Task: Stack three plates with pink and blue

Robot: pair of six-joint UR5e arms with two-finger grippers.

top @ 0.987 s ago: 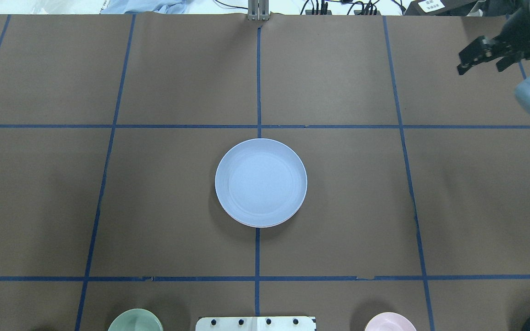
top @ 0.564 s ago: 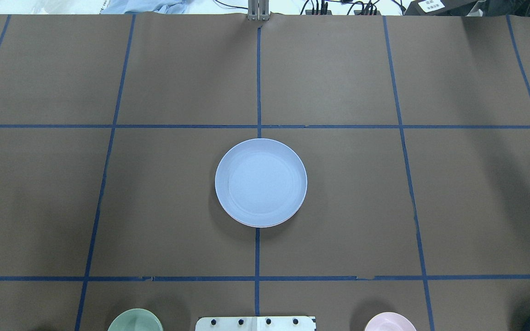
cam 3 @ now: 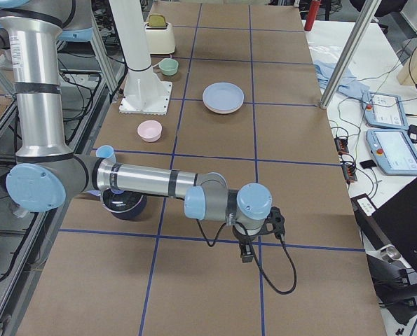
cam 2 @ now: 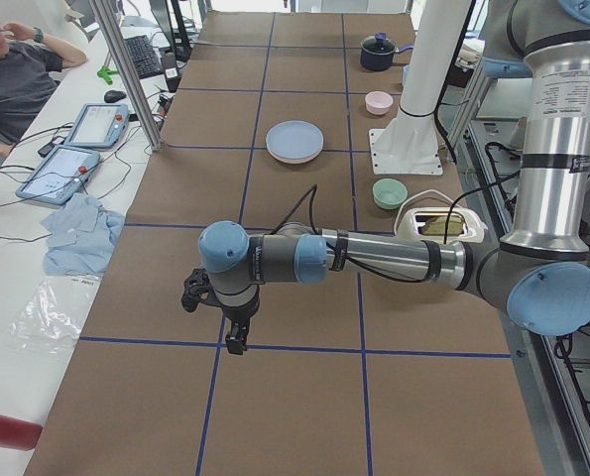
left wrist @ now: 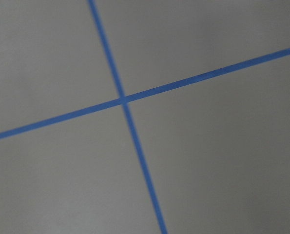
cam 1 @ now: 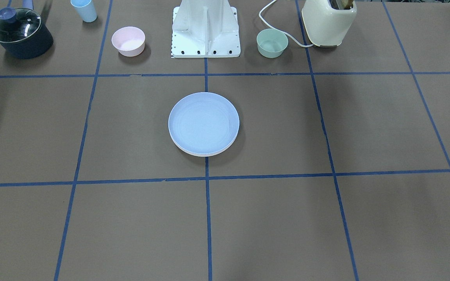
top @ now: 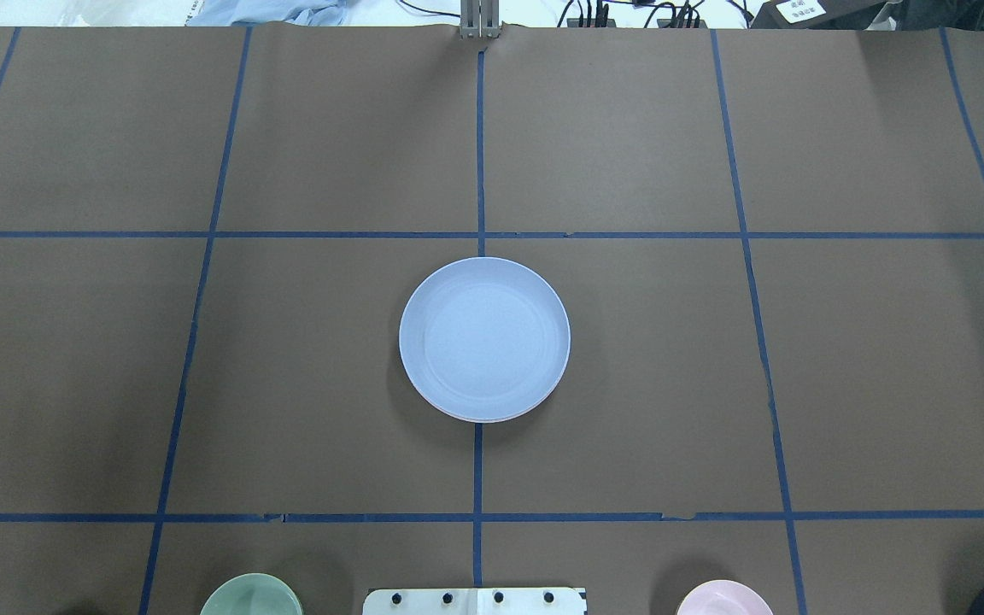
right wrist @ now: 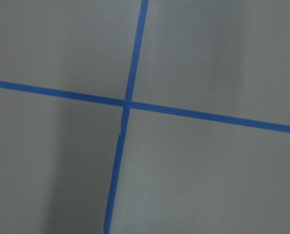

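Note:
A stack of plates sits at the table's middle, a blue plate on top and a pale pinkish rim showing beneath it. The stack also shows in the exterior left view and the exterior right view. My left gripper hangs far from the stack near the table's left end, seen only in the exterior left view. My right gripper hangs near the right end, seen only in the exterior right view. Both are open. Both wrist views show only brown paper and blue tape.
Along the robot's side stand a pink bowl, a green bowl, a cream toaster, a dark lidded pot, a blue cup and the white robot base.
My right arm and gripper have swung out of the overhead view's top right corner. The plate stack has not moved.

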